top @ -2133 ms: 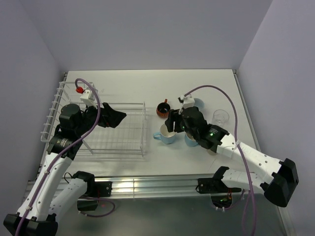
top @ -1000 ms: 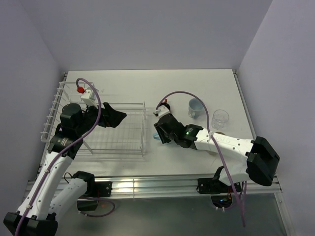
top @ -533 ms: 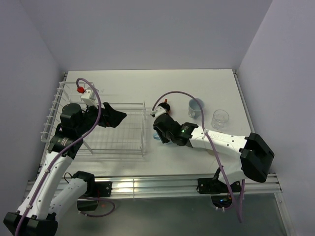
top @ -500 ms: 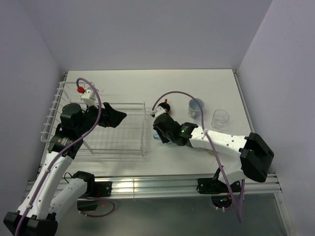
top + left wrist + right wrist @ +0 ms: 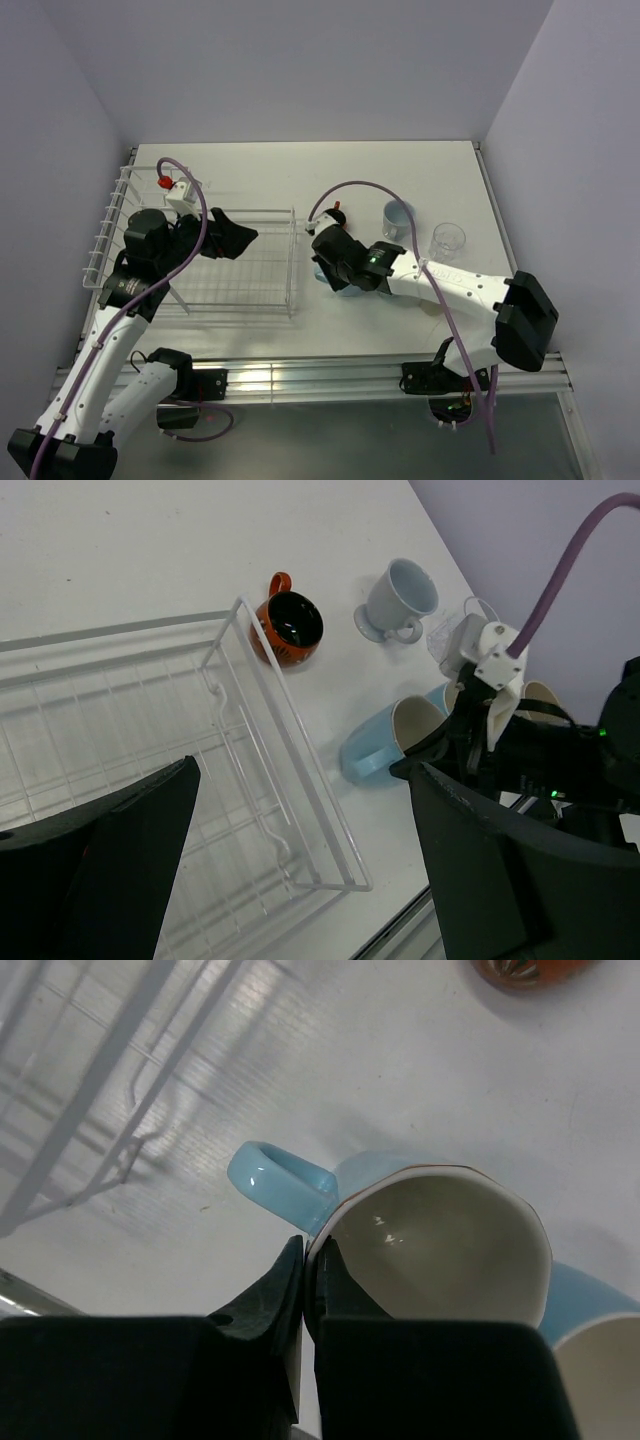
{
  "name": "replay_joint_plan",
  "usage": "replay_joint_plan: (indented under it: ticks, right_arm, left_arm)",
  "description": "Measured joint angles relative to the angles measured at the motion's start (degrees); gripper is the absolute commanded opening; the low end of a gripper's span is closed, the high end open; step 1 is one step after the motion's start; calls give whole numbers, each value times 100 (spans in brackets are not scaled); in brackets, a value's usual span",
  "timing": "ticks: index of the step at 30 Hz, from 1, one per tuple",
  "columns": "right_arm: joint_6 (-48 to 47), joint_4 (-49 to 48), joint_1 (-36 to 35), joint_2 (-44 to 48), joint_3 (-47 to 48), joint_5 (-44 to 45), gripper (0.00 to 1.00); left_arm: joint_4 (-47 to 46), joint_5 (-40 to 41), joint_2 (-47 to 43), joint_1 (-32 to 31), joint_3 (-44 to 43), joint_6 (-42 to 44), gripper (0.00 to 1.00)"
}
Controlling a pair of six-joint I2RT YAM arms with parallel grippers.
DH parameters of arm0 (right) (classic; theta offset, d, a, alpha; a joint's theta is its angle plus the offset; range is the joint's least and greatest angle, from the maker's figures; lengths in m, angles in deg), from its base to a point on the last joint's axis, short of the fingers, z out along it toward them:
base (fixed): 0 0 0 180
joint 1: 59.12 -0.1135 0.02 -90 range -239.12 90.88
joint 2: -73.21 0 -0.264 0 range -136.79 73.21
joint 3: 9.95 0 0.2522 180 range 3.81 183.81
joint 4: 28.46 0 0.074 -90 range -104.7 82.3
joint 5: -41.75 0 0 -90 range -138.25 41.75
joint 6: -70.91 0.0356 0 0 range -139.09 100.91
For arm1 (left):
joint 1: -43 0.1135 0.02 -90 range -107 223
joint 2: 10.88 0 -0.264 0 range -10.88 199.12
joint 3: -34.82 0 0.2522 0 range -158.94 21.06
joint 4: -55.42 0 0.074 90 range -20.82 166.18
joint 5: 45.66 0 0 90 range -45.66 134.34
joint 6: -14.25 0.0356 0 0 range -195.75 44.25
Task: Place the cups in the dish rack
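A lab: white table [image 5: 250, 175] inside blank walls [image 5: 320, 70].

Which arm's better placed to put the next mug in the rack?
Right: the right gripper is shut on the rim of a light blue mug beside the dish rack. The left gripper hangs open over the rack, holding nothing.

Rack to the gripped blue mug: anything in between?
No, only bare table between rack and blue mug; the left wrist view shows it.
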Motion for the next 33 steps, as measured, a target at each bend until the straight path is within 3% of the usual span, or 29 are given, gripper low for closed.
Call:
replay_joint_plan:
  ticks: [9,19,22,27,33]
  right_arm:
    - [96,984,240,686,1550,-216,0]
    - [774,909,1836,1285,2267,-2529,0]
    - [1351,463,2096,1235,2120,-3563,0]
    - [2944,-1416,2529,1143,1567,-5163,0]
    - [4725,-3397,2763,798,1228,-5974,0]
  left_arm:
    - [-24,-105,125,-42,-33,-105,93]
    - [-990,-907,105,-107,-240,-772,95]
    - [-1495,-1108,164,-184,-271,-1016,96]
    - [-2142,-1213,422,-446,-302,-1198,96]
    - [-2979,-1283,490,-776,-282,-1250,97]
